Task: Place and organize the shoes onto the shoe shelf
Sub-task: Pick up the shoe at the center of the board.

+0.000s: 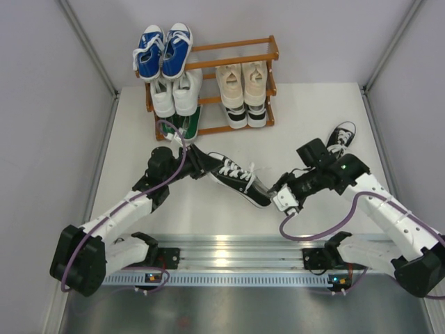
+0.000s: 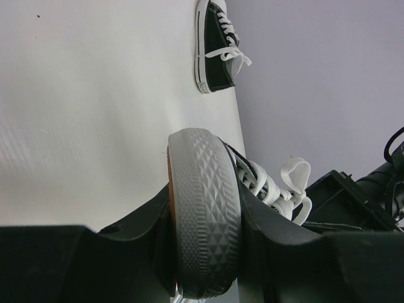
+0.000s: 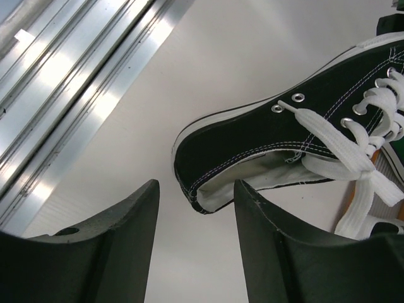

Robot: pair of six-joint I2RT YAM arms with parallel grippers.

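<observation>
**2-arm handling of the black shoe** (image 1: 235, 178), which lies between the arms in front of the shelf (image 1: 236, 47). The left end effector (image 2: 205, 243) is clenched on the rubber toe. The right end effector (image 3: 197, 184) stands released, with 1 finger on either side of the heel and neither pressing yet.

We judge the step best done by closing the right on the heel wall, clear of the loose laces, then keeping the shoe level on the way up. The bare top rails right of the blue pair (image 1: 162, 52) look the likely slot.

The white pair (image 1: 175, 94), beige pair (image 1: 242, 82) and green pair (image 1: 189, 122) sit on the lower tiers. The 2nd black shoe (image 1: 341, 134) lies on the table (image 1: 313, 104) close behind the right arm, where a swing could catch it.
</observation>
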